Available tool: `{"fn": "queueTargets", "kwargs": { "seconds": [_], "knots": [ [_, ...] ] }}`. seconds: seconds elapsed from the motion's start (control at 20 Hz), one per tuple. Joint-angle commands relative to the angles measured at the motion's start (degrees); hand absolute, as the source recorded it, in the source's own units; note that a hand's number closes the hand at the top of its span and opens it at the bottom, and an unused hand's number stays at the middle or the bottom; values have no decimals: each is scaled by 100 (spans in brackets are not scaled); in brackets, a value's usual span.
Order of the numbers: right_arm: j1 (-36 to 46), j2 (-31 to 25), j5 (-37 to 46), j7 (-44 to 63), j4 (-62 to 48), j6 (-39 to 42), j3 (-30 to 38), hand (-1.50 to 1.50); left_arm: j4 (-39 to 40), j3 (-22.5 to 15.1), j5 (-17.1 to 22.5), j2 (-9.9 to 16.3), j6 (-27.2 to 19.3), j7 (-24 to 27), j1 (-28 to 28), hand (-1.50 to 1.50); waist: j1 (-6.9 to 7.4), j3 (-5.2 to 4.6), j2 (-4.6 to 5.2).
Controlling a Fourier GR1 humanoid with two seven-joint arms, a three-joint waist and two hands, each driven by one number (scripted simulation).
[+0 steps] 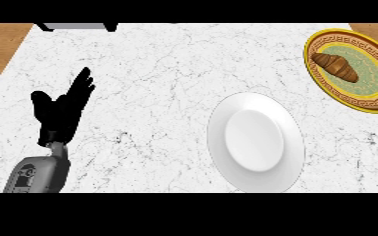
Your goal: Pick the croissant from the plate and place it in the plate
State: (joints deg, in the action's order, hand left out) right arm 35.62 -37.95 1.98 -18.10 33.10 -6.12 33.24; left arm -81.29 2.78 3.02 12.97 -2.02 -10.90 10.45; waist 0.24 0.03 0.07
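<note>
Currently, head view, looking steeply down on the counter.
Counter: white marble top (155, 70) with fine grey veining; brown wood shows at the upper left and upper right corners.
Croissant: brown croissant (336, 66) lies on the yellow patterned plate (319, 75), its long axis running diagonally from upper left to lower right, on the plate's left part.
Yellow patterned plate: at the right edge of the view, upper part; yellow rim with a dark key-pattern band, pale green centre; partly cut off by the edge.
White plate: plain white plate (255, 141) sits lower centre-right, just below and left of the patterned plate; a clear strip of counter separates the two rims. Nothing lies on it.
Left hand: black left hand (60, 107) at the left side, resting, fingers straight and pointing up, thumb spread to the side; released, holding nothing. Well apart from both plates.
Left forearm: grey forearm (38, 172) enters from the lower left edge.
Right hand: does not show.
Other: a grey object with dark edges (77, 26) at the top left edge, mostly cut off; kind cannot be told.
</note>
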Motion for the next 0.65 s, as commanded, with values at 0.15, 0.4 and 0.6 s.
{"fn": "queueTargets", "kwargs": {
  "seconds": [0.15,0.4,0.6],
  "knots": [
    [-130,-650,-181,-31,-317,229,83,-150,85,18,-19,-85,186,185,-151,0,24,1,11],
    [-580,-621,-208,-248,-364,279,-31,-150,-282,188,-17,14,138,-139,-146,0,14,0,-1],
    [-994,-707,-405,-180,-113,490,9,-150,-120,306,8,127,362,88,-210,0,-24,-3,-13]
  ]
}}
